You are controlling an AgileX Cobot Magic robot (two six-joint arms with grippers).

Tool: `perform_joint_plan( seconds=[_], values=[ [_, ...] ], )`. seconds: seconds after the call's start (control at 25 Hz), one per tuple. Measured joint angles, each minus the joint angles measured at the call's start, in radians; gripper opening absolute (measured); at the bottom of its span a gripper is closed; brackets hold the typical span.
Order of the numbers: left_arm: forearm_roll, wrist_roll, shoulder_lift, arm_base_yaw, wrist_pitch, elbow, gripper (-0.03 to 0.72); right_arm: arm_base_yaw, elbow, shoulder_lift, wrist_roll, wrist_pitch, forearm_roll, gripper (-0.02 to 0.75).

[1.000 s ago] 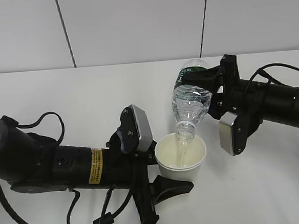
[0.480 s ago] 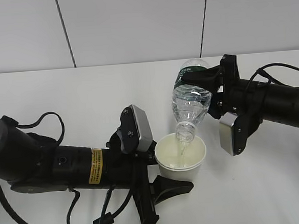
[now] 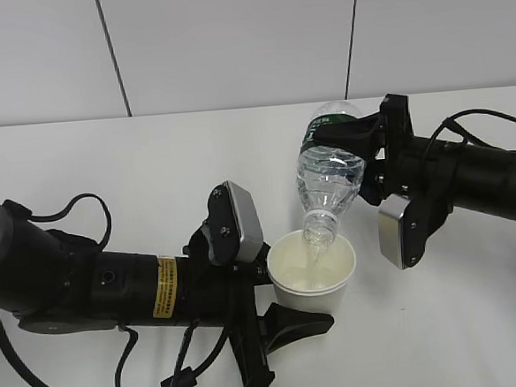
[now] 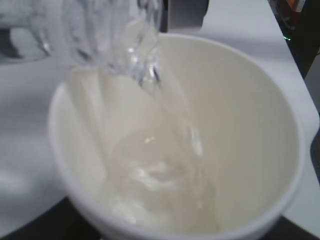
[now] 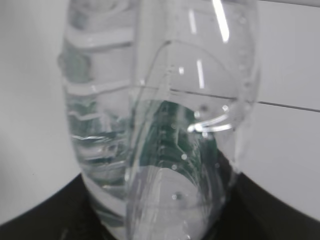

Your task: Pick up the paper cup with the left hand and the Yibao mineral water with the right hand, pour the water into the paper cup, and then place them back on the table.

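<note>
You are in the middle of the pour. Both pick-ups look done: the left hand has its jaws clenched around the lower wall of the cup, and the right hand has its jaws clenched on the bottle at the green label band. What is left, by my reading, is to finish the pour, tip the bottle back upright, and set both things down on the table.

The bottle is tipped steeply, its base up and back, its open neck pointing down just over the far side of the cup's rim. A thin stream of water runs from the neck into the cup. From the left wrist view you can see the cup holds a shallow pool at the bottom, well below the rim, and the stream lands inside it, not on the rim. From the right wrist view the bottle has water in it, with an air space above the waterline; how much remains is hard to judge.

The cup sits roughly upright between the two arms, low over the table; whether its base touches the surface you cannot tell, since the jaws hide it.
</note>
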Motion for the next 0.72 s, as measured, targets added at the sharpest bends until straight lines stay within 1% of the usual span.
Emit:
perform_joint_plan(
  seconds=[0.72],
  values=[
    [0.000, 0.000, 0.000, 0.000, 0.000, 0.000, 0.423, 0.000, 0.000, 0.000, 0.000, 0.000, 0.000, 0.380]
  ],
)
